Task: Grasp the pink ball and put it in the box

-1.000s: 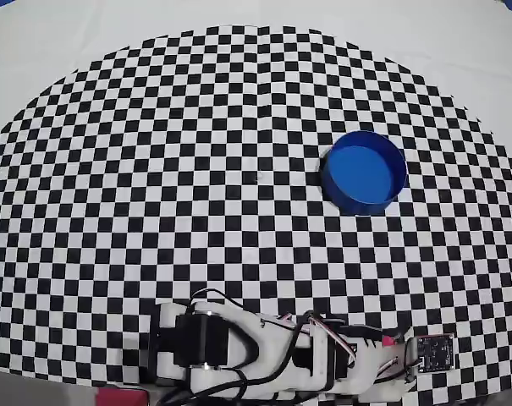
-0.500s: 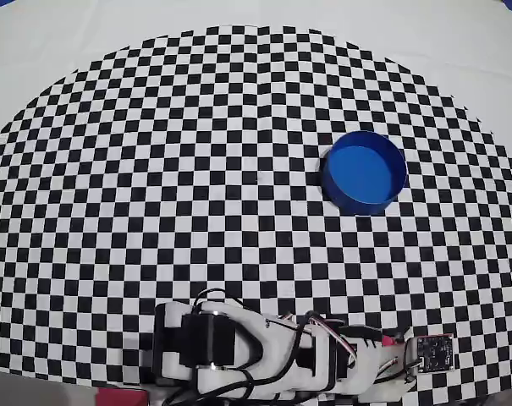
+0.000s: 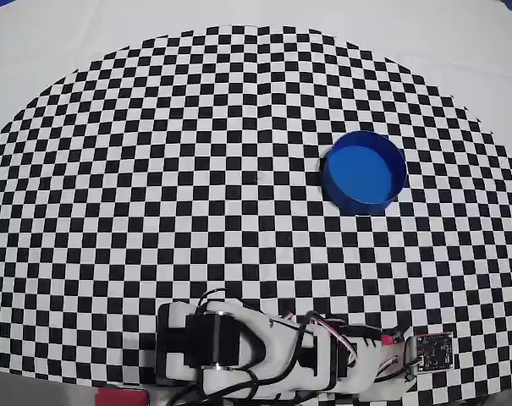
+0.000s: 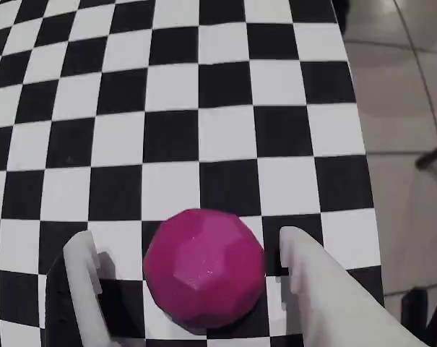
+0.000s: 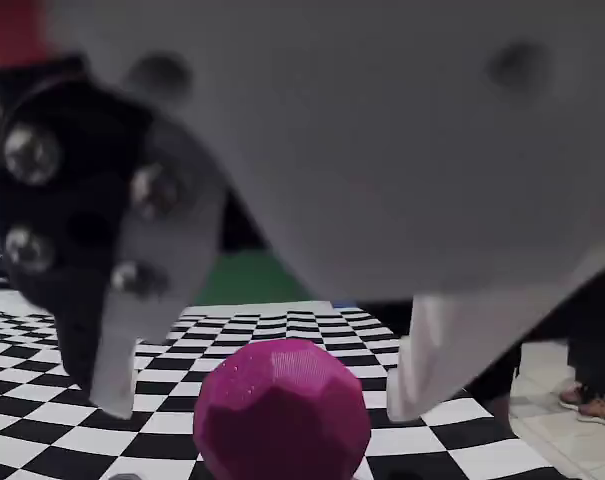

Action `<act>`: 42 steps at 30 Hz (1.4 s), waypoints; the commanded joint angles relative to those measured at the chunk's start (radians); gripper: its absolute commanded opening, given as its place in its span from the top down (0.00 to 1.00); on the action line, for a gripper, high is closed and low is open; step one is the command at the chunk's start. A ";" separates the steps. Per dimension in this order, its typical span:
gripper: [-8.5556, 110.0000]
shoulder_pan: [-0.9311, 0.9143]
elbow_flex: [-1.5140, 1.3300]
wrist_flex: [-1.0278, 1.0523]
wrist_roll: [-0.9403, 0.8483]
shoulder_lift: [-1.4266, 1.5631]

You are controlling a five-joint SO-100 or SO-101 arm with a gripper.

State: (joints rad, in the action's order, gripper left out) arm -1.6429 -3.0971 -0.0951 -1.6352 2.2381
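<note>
My checkered worktop point(image 3: 154, 169) fills the overhead view, with the round blue box point(image 3: 364, 172) on its right half, well apart from my arm at the bottom edge. My claw point(image 4: 185, 256) stands spread, fingers point(image 4: 84, 264) flanking the faceted pink ball point(image 4: 204, 267) resting on the cloth.

My overhead view is evenly and brightly lit, sharp throughout, with the black-and-white checkered cloth point(image 3: 196, 169) bowing outward from lens distortion. A soft shadow sits inside the round bright blue tub point(image 3: 365, 172) at its far wall. In the wrist view the faceted magenta ball point(image 4: 204, 266) is crisp, casting a dim shadow at its left. My fixed view is dimmer; the white arm housing point(image 5: 382, 130) fills its upper part, badly blurred.
</note>
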 commanded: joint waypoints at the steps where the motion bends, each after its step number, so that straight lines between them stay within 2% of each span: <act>1: 0.68 0.006 -0.003 -0.020 -0.005 -0.012; 42: 0.68 -0.005 0.006 -0.097 -0.008 -0.100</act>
State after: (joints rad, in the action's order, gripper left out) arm -1.6429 -3.0956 -0.1764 -1.6352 2.1460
